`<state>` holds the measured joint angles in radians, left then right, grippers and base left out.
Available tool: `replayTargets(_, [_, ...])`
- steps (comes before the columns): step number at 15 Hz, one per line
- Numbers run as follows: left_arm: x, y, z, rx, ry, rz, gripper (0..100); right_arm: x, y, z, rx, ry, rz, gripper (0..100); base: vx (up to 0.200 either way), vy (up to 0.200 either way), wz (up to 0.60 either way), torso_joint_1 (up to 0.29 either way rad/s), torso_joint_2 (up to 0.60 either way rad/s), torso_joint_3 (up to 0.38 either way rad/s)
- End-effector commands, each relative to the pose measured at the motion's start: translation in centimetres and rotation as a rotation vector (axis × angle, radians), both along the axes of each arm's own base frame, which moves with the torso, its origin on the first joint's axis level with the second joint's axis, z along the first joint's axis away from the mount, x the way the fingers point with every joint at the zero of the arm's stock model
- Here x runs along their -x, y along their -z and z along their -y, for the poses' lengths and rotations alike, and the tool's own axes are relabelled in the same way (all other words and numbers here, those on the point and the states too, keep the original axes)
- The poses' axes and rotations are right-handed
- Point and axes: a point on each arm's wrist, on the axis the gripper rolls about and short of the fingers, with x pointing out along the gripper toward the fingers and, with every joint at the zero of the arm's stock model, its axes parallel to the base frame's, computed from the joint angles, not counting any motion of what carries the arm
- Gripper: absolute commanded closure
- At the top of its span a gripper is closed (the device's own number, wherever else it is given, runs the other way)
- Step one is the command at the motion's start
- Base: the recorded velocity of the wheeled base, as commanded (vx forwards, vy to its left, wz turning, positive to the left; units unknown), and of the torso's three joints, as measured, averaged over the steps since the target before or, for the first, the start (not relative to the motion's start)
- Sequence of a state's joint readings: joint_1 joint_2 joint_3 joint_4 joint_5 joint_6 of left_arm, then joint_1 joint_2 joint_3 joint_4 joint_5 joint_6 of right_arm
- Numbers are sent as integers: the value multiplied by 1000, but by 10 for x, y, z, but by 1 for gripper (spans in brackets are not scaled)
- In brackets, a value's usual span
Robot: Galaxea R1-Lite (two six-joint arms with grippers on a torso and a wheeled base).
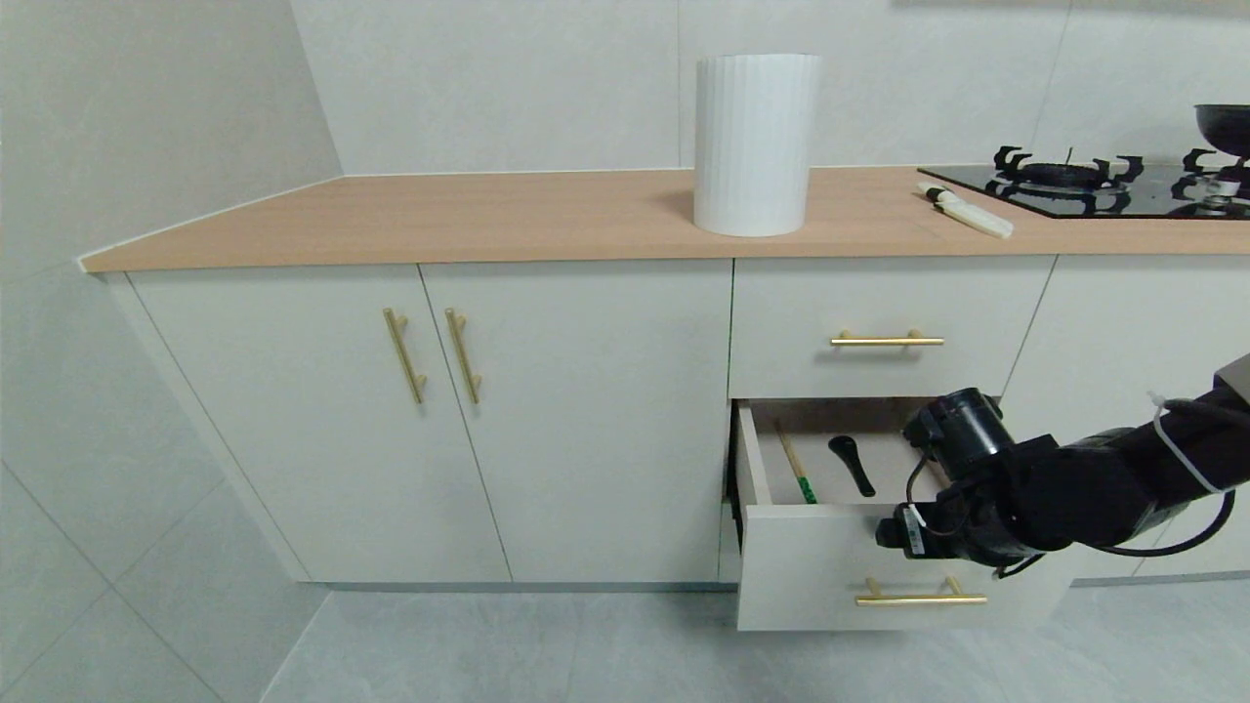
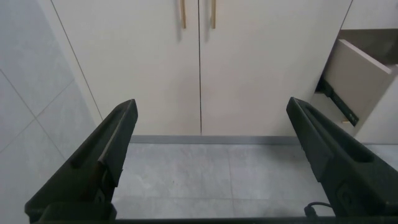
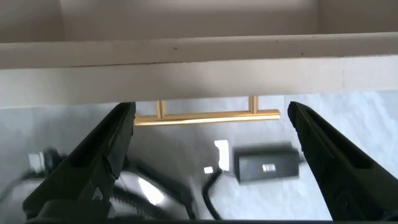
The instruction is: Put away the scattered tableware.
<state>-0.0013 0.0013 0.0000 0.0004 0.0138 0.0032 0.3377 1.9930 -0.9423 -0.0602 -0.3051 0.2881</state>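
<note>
The lower drawer point(image 1: 752, 459) stands pulled out, holding a pair of chopsticks point(image 1: 796, 464) and a black spoon point(image 1: 853, 464). My right gripper point(image 1: 894, 532) hangs at the drawer front's top edge, close to its right half. In the right wrist view this gripper point(image 3: 211, 112) is open, with the drawer front point(image 3: 199, 68) and its gold handle point(image 3: 208, 116) between the fingers' lines. A white-handled knife point(image 1: 962, 208) lies on the wooden counter beside the stove. My left gripper point(image 2: 211, 109) is open and holds nothing, low over the floor facing the cabinet doors.
A tall white ribbed canister point(image 1: 754, 144) stands on the counter point(image 1: 439, 215). A black stove point(image 1: 1094, 186) with a dark pot point(image 1: 1226, 125) is at the far right. The upper drawer point(image 1: 887, 327) is closed. The left wrist view catches the open drawer's side point(image 2: 357, 68).
</note>
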Motion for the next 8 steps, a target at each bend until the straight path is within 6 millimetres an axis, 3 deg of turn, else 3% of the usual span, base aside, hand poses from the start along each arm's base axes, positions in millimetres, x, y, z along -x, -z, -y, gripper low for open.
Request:
replayTargets(1, [0, 0, 0, 0, 0, 0, 0, -13, 1, 4, 7, 6, 10, 0, 0, 0, 0, 0, 0, 0])
replayTargets(8, [0, 0, 0, 0, 0, 0, 0, -47, 2, 0, -10, 6, 56, 0, 0, 0, 0, 0, 0, 0])
